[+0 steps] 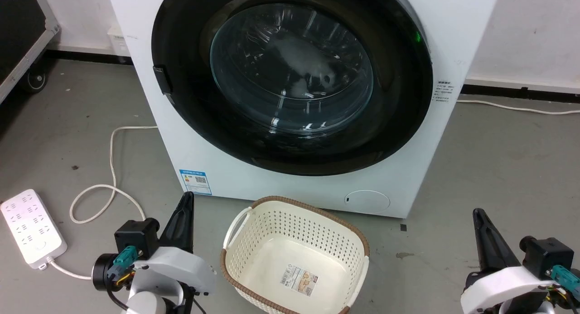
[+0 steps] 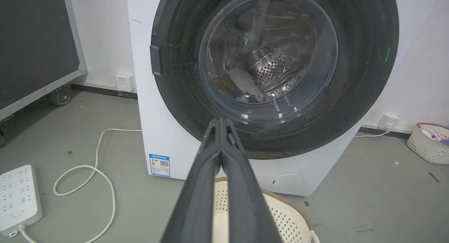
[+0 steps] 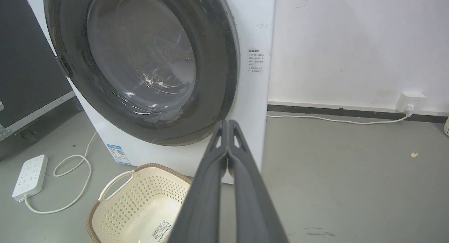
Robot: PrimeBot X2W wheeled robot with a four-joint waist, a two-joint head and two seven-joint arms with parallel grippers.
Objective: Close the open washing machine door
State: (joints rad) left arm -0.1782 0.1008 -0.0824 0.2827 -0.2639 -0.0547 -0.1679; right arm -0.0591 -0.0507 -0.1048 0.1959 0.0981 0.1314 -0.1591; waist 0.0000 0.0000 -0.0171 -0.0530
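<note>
Seemingly the washing machine door [image 1: 290, 78] lies flush against the front of the washing machine [image 1: 226, 180], though glare hides whether it has latched. Your left gripper [image 1: 187, 196] and right gripper [image 1: 477, 213] hang low either side of the laundry basket [image 1: 276, 221], fingers pinched together, empty. To confirm, press a closed fingertip on the black rim [image 1: 403, 105], never the glass [image 1: 326, 101].

The left claw [image 2: 221, 121], fingers pressed together, points at the washing machine door [image 2: 361, 67], seemingly flush against the washing machine [image 2: 156, 130] (drum [image 2: 277, 64] dim behind).
</note>
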